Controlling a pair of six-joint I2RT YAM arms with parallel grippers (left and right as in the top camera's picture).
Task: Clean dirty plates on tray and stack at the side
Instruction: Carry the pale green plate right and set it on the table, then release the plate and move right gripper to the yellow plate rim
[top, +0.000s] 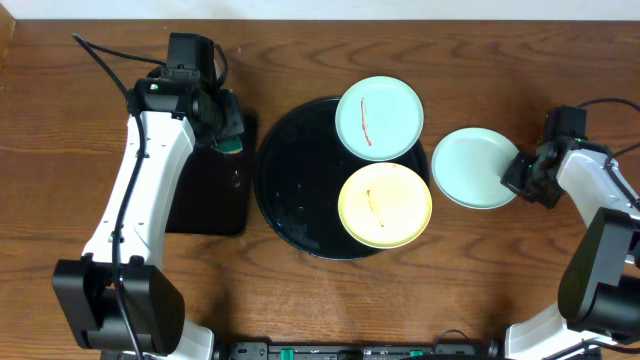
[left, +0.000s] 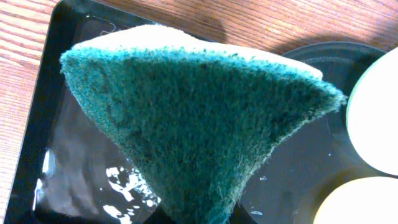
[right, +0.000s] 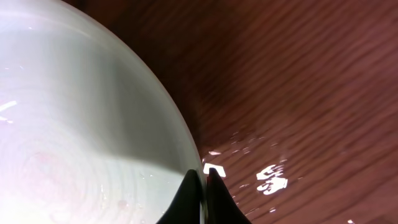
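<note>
While right hand (top: 522, 178) pinches one clean-looking plate (top: 472, 167) off tray (top: 290, 190), mint plate (top: 378, 117) and yellow plate (top: 385, 205) left of it are smeared. Left hand (top: 225, 135) grips sponge (left: 199, 124).

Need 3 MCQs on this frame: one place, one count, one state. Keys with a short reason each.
1. Where is the unsmeared mint plate relative to the round tray?
A) centred on it
B) off it, on the left arm's side
C) off it, on the right arm's side

2. How many plates show smears?
A) one
B) two
C) three

3. The left end effector holds:
A) a green sponge
B) a plate
C) nothing

Key:
1 C: it lies beyond the tray's rim, its edge pinched by the right end effector.
2 B: the smeared mint plate and the yellow plate each carry a streak.
3 A: the sponge fills the left wrist view.
</note>
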